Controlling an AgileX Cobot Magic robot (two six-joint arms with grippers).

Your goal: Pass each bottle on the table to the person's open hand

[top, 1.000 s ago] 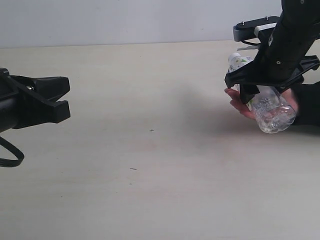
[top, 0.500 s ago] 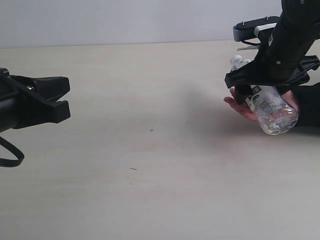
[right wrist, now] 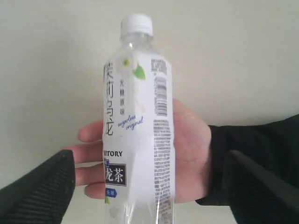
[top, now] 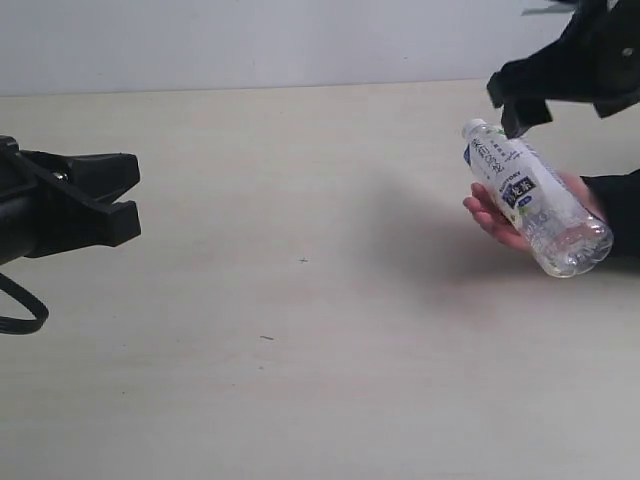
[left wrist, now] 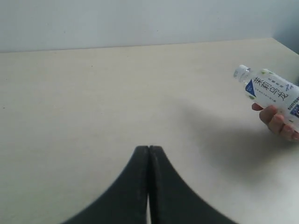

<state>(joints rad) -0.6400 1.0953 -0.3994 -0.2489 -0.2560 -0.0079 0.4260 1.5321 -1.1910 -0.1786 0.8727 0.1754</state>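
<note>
One clear bottle (top: 535, 205) with a white cap and a white label with blue and green marks lies across the person's open hand (top: 487, 215), cap pointing up-left. The right wrist view shows the bottle (right wrist: 138, 130) resting on the palm (right wrist: 191, 149). My right gripper (top: 520, 100) hangs above it, open, its fingers (right wrist: 42, 191) wide on either side and touching nothing. At the far left, over the table (top: 300, 300), my left gripper (top: 125, 195) is shut and empty, its tips (left wrist: 148, 148) pressed together. No other bottle is in view.
A dark sleeve (top: 618, 210) covers the person's wrist at the right edge. A pale wall (top: 250, 40) runs behind the table's far edge. A black cable (top: 20, 310) loops under my left arm.
My right gripper has let go of the bottle and risen up and to the right. The bottle now rests on the person's hand alone. The left arm has not moved.
</note>
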